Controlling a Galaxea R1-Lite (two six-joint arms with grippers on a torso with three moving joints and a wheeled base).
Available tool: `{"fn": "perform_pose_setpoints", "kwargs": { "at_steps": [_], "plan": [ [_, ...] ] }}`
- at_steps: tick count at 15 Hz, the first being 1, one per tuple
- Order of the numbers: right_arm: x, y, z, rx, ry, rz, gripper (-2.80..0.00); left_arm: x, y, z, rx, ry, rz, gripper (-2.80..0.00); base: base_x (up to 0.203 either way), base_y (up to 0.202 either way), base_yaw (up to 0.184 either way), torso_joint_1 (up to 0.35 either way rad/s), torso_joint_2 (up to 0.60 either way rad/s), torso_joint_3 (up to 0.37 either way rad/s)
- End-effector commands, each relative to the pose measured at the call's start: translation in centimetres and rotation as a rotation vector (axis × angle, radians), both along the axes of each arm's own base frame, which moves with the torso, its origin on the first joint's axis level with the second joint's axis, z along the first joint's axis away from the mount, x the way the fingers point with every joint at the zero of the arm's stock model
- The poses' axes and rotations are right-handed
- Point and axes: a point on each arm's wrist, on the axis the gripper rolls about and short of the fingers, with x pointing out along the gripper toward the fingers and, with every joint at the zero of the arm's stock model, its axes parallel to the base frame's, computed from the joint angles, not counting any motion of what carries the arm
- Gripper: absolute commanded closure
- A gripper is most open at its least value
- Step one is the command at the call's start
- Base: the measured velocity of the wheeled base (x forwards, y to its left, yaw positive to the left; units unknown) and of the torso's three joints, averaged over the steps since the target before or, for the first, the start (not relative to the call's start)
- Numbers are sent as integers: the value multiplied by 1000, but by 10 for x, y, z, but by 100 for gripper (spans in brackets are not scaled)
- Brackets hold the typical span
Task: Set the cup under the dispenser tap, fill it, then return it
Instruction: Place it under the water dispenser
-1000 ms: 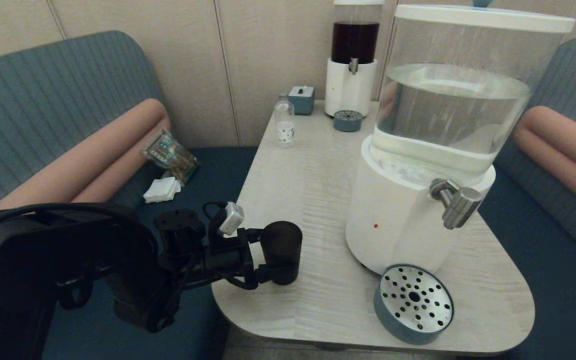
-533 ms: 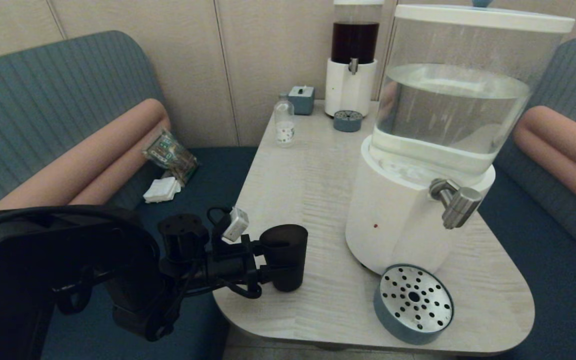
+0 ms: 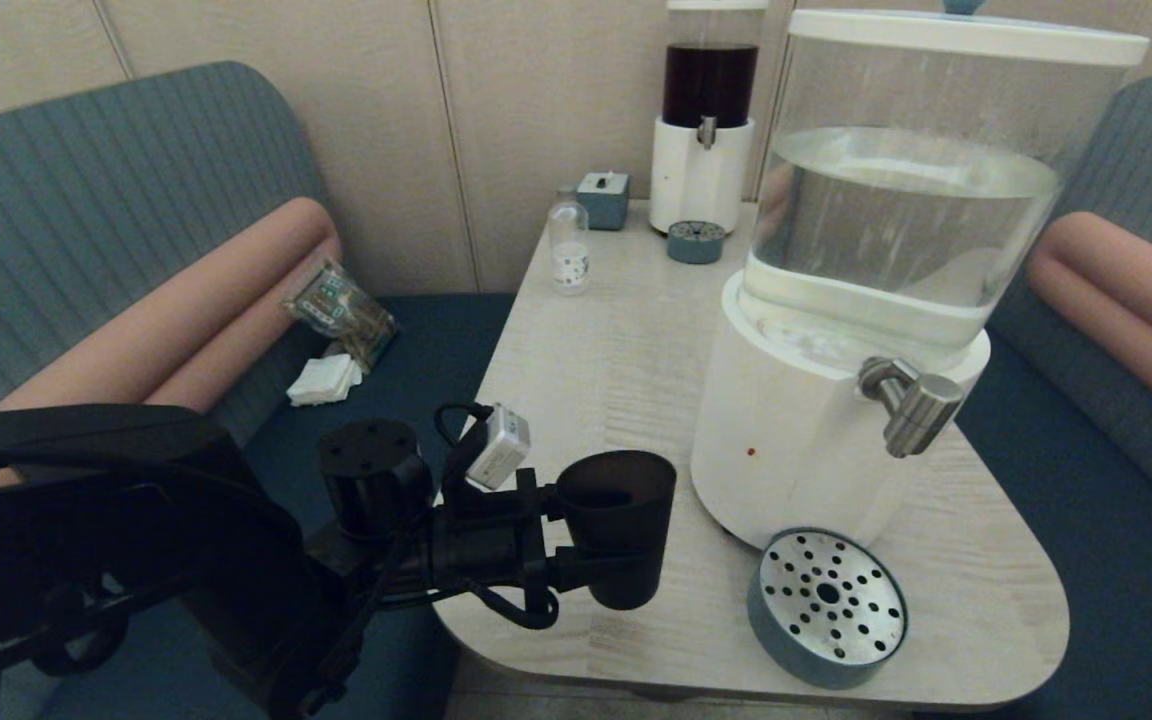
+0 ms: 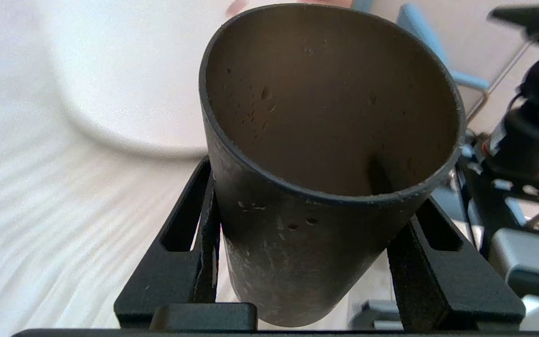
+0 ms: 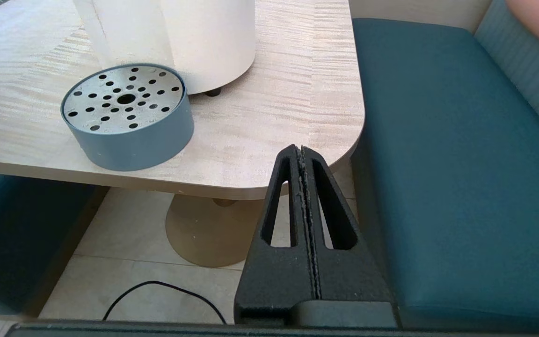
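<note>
Head view shows the left gripper, jaws clamped on the cup, holding it above the tabletop left of the dispenser tap; a tilted carry could clip the white base or drip tray, while the right gripper hangs parked, closed.

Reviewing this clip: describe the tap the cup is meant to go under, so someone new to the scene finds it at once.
Start at the big white-based dispenser with the wide clear tank, nearest on the table. The dispenser tap juts from its base above a round perforated drip tray. It is a chunky brushed-steel cylinder, unlike the tiny tap on the slimmer dark-liquid dispenser behind.
</note>
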Motion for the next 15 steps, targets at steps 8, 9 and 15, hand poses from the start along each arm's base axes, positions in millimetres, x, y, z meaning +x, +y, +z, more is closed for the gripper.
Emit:
{"fn": "perform_pose_setpoints", "kwargs": {
  "at_steps": [8,9,15],
  "plan": [
    [0,0,0,0,1,1,0,4,-74,17,-103,-95,-79,0,0,0,0,0,0,0],
    [0,0,0,0,1,1,0,5,-81,16,-110,-94,-85,0,0,0,0,0,0,0],
    [0,0,0,0,1,1,0,1,-123,0,-131,-78,-120,0,0,0,0,0,0,0]
  ]
}}
